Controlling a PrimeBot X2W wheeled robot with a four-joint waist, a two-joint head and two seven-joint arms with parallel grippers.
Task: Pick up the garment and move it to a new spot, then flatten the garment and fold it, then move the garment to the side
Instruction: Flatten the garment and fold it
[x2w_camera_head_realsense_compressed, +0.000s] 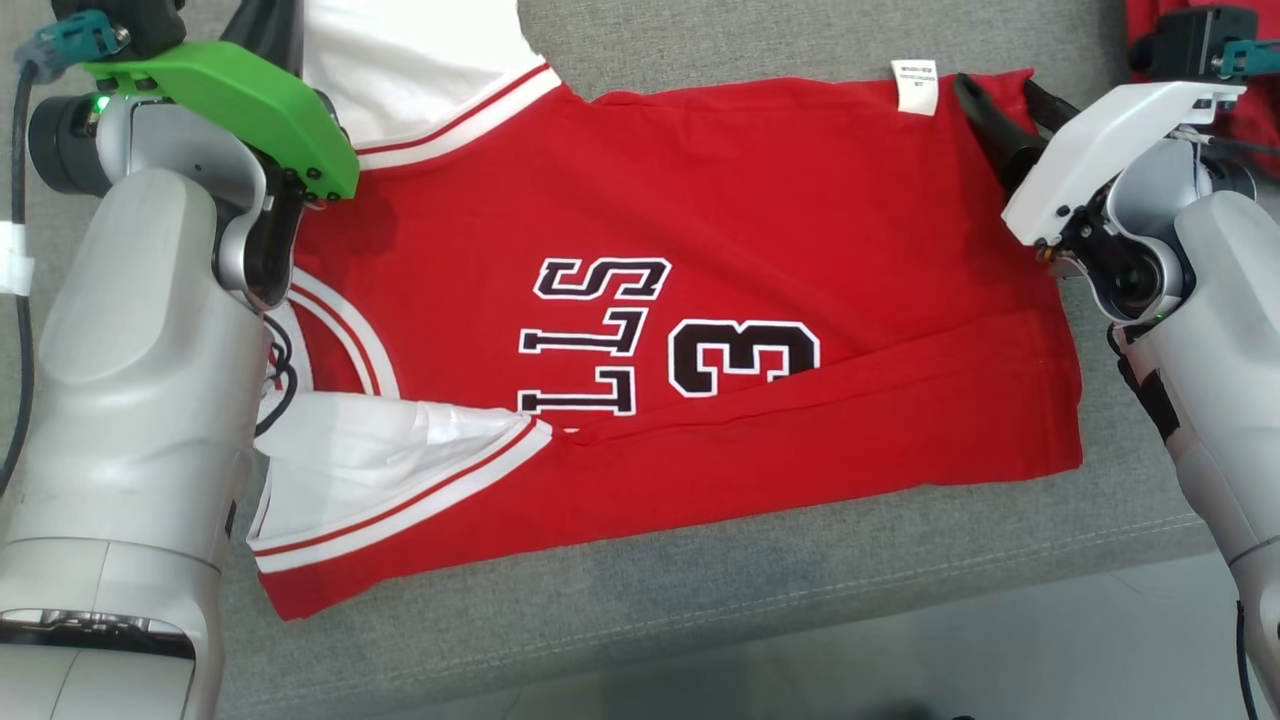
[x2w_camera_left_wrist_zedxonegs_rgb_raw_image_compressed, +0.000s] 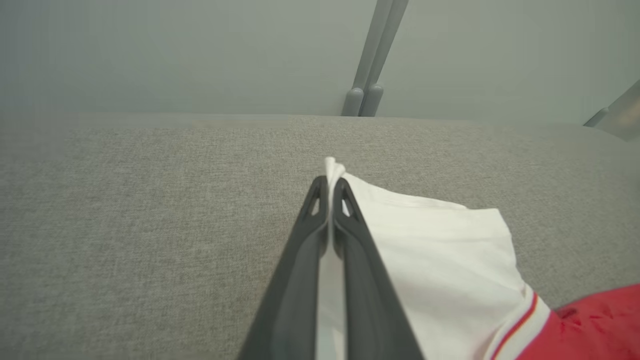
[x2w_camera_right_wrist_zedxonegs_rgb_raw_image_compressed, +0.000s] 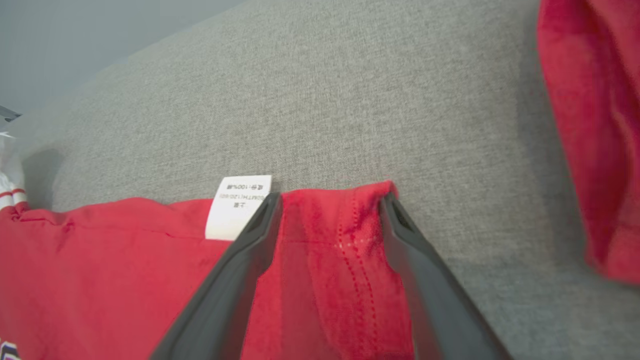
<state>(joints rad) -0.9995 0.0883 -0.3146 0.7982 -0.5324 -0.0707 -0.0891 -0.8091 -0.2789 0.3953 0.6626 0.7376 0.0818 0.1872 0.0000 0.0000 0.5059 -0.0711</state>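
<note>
Looks like the fold step, with folding already begun. Lying spread out across the middle of the grey cushion (x2w_camera_head_realsense_compressed: 700, 590): the red shirt (x2w_camera_head_realsense_compressed: 760, 190), number side up, neck end toward the left arm and bottom hem toward the right arm. Mostly smooth, but with the near side folded in over the front and the near white sleeve (x2w_camera_head_realsense_compressed: 380, 450) folded in with it. At the left gripper (x2w_camera_left_wrist_zedxonegs_rgb_raw_image_compressed: 330, 186): fingers pressed together, pinching the tip of the far white sleeve (x2w_camera_left_wrist_zedxonegs_rgb_raw_image_compressed: 440, 250), low over the cushion. At the right gripper (x2w_camera_right_wrist_zedxonegs_rgb_raw_image_compressed: 330, 200): fingers spread wide, one on each side of the red hem corner (x2w_camera_right_wrist_zedxonegs_rgb_raw_image_compressed: 345, 235), just beside the white tag (x2w_camera_right_wrist_zedxonegs_rgb_raw_image_compressed: 239, 207), not nipping anything yet. Hard to tell whether the cloth touches the finger sides. Next, most likely: shut the right fingers on that corner, then lift the far edge and fold it over toward the near side. Needs a soft, even lift, or else bunching at the sleeve. As for things to put stuff in: just the flat cushion, bearing the shirt and, well apart at the far right, another red cloth (x2w_camera_right_wrist_zedxonegs_rgb_raw_image_compressed: 590, 125).
</note>
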